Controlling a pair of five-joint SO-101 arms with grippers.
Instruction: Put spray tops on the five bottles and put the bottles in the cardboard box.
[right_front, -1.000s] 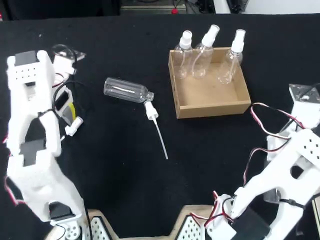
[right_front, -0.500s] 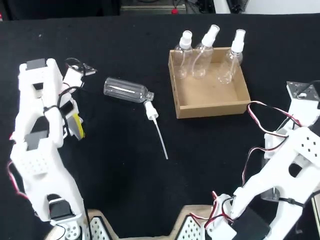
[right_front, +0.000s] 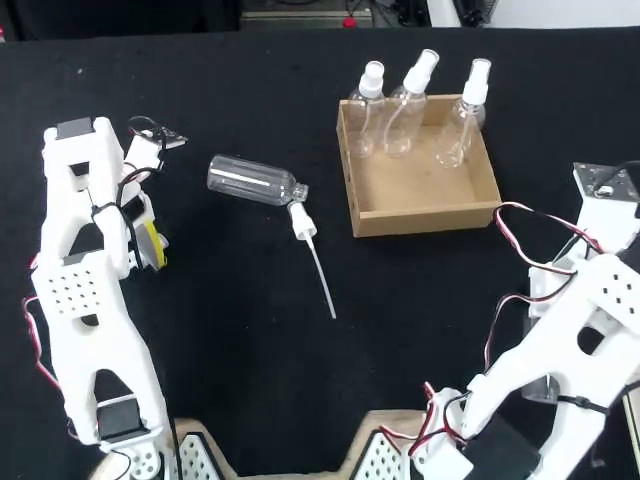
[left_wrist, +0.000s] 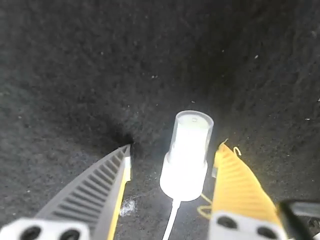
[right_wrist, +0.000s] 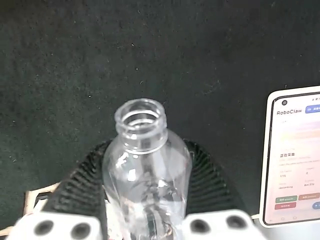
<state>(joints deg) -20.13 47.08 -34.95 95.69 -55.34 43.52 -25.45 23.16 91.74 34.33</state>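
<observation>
left claw (left_wrist: 175, 146), released at nine o'clock, straddles the spray top (left_wrist: 187, 150) lengthwise; right claw (right_wrist: 147, 150) at four o'clock grasps a bottle (right_wrist: 142, 125).

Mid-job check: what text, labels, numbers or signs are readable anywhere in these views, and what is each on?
On the phone screen near the held bottle: a header and several smaller lines of print, cut by the frame edge and too small to read reliably.
No print visible on the held bottle, the lying bottle, the boxed bottles, the spray top or the cardboard box.
</observation>
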